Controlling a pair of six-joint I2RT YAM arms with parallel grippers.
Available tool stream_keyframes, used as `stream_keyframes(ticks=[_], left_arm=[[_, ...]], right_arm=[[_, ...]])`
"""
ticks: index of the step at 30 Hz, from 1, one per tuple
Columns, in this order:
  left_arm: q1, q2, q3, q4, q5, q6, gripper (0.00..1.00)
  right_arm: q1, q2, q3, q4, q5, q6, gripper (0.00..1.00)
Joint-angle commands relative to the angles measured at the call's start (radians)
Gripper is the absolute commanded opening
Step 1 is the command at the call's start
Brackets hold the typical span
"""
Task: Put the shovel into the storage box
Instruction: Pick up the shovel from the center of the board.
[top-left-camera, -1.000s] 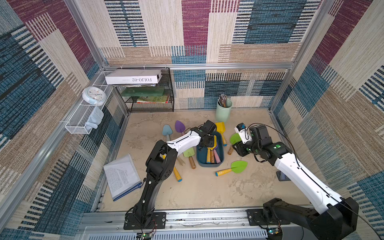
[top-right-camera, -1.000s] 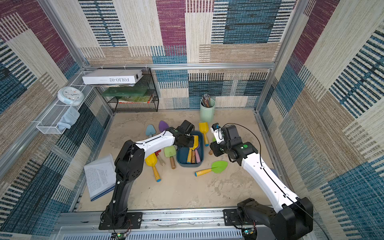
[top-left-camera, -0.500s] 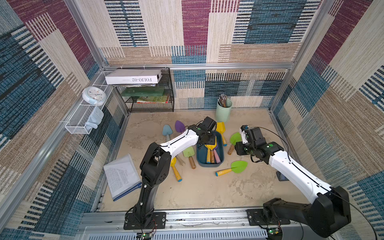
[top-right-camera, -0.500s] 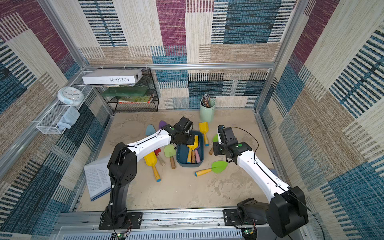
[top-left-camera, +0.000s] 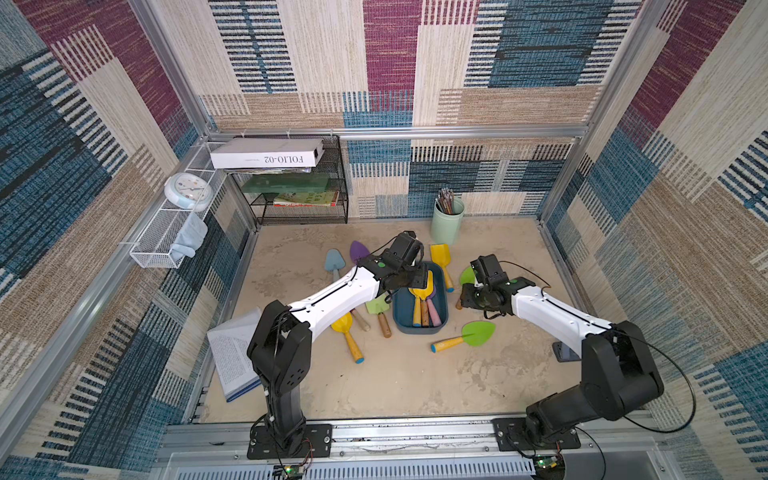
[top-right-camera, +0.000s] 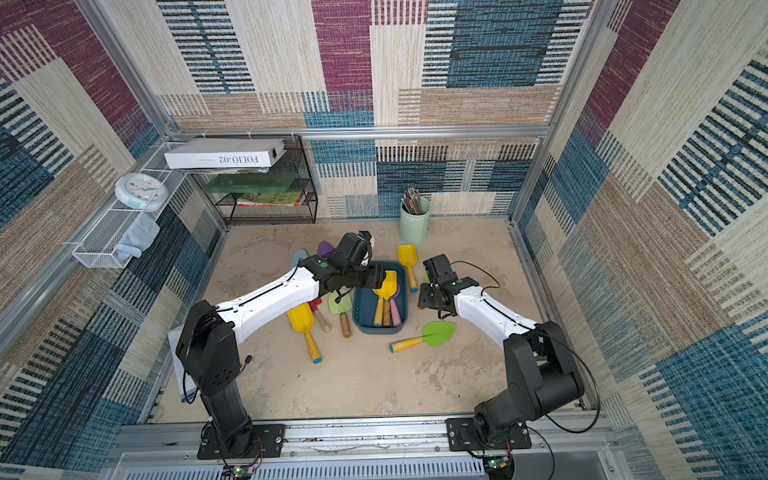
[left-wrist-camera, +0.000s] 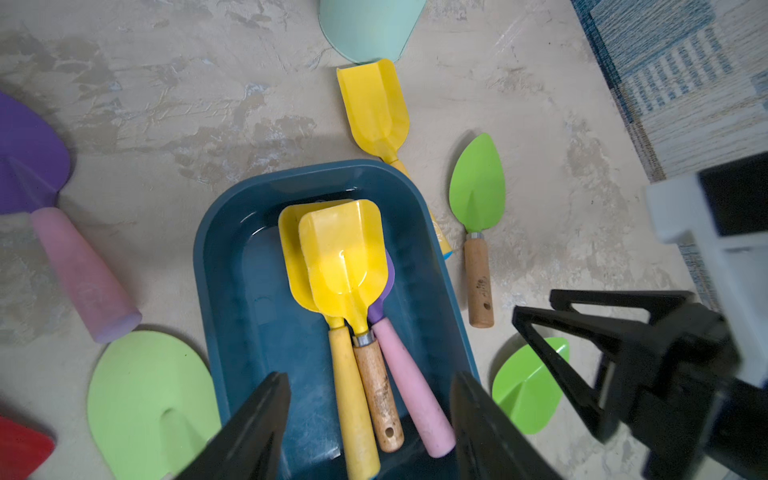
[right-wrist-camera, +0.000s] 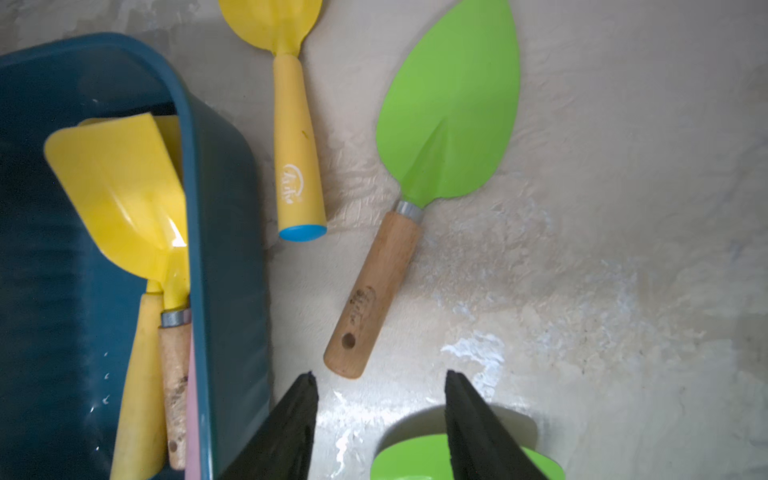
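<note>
The dark teal storage box (top-left-camera: 419, 330) (top-right-camera: 378, 330) stands mid-table. Three shovels lie side by side in it: two yellow ones (left-wrist-camera: 340, 249) and a purple one with a pink handle (left-wrist-camera: 411, 390). Over the handle end of the box (left-wrist-camera: 249, 307) hangs my left gripper (left-wrist-camera: 370, 386) (top-left-camera: 409, 278), open and holding nothing. My right gripper (right-wrist-camera: 378, 382) (top-left-camera: 467, 297) is open low over the table, just right of the box (right-wrist-camera: 232, 208). A green shovel with a wooden handle (right-wrist-camera: 374, 291) lies just beyond its fingertips, untouched.
More shovels lie around the box: a yellow scoop (top-left-camera: 440, 255), a green one with a yellow handle (top-left-camera: 478, 334), and purple (top-left-camera: 359, 251), grey-blue (top-left-camera: 334, 259), yellow (top-left-camera: 345, 324) and light green (top-left-camera: 376, 307) ones on its left. A mint cup (top-left-camera: 446, 220) stands behind. An open book (top-left-camera: 232, 353) lies front left.
My left gripper's jaws have spread wider above the box. My right gripper has come down beside the box's right wall, toward the green wooden-handled shovel, with its jaws slightly wider.
</note>
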Motion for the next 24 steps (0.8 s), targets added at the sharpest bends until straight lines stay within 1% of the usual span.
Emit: stream_keyframes(ticks=[1,8,15,19,24], left_arm=[[0.0,-0.023,-0.021,0.038,0.023,0.031,0.66],[-0.001,-0.066,-0.07,0.068,0.022,0.054,0.68],[0.0,-0.073,-0.078,0.071,0.023,0.068,0.68],[-0.002,-0.068,-0.078,0.072,0.024,0.071,0.68],[-0.002,-0.063,-0.075,0.078,0.037,0.066,0.68]], right_arm=[[0.001,0.042,0.008,0.047,0.011,0.047,0.55],[0.001,0.137,0.028,0.078,0.028,0.075,0.56],[0.001,0.209,0.036,0.103,0.028,0.094,0.55],[0.001,0.223,0.032,0.112,0.037,0.098,0.49],[0.001,0.222,0.031,0.111,0.045,0.098,0.38]])
